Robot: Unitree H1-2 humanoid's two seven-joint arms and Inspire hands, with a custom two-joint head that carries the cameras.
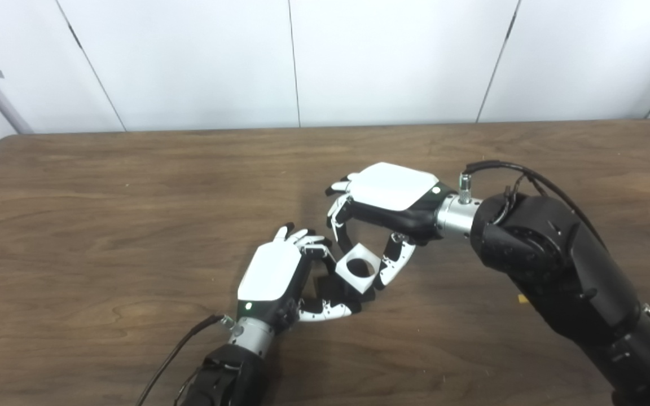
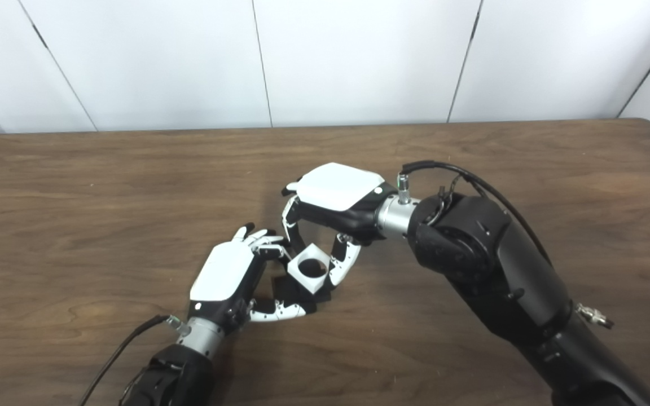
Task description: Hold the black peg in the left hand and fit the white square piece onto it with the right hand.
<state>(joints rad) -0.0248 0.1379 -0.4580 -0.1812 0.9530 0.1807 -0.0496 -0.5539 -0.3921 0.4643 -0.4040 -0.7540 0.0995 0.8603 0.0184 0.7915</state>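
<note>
Two robot hands met over the near middle of a brown wooden table (image 1: 133, 186), with white wall panels (image 1: 189, 56) behind it. The left hand (image 1: 280, 276) lay low over the tabletop, its white back plate turned upward, its fingers (image 1: 308, 239) curled over the top of a black peg (image 1: 333, 287) and its thumb (image 1: 325, 310) closing beneath, so that the hand was clasped around the peg. Most of the peg was hidden within that grasp; only a dark block-like portion showed between finger and thumb, on the side facing the right hand. The right hand (image 2: 336, 197) reached in from the opposite side, wrist raised and palm turned downward, with its fingers (image 2: 290, 217) hanging on the far side and its thumb (image 2: 343, 262) on the near side of the white square piece (image 2: 311, 269). The piece was pinched between them, tilted, its round central hole facing up toward the cameras. It sat directly against the exposed end of the peg, just beyond the left fingertips and below the right palm. Whether the peg had entered the hole could not be told from either view. A black cable (image 1: 528, 175) looped over the right wrist, and another (image 2: 116, 355) trailed from the left forearm along the table.
</note>
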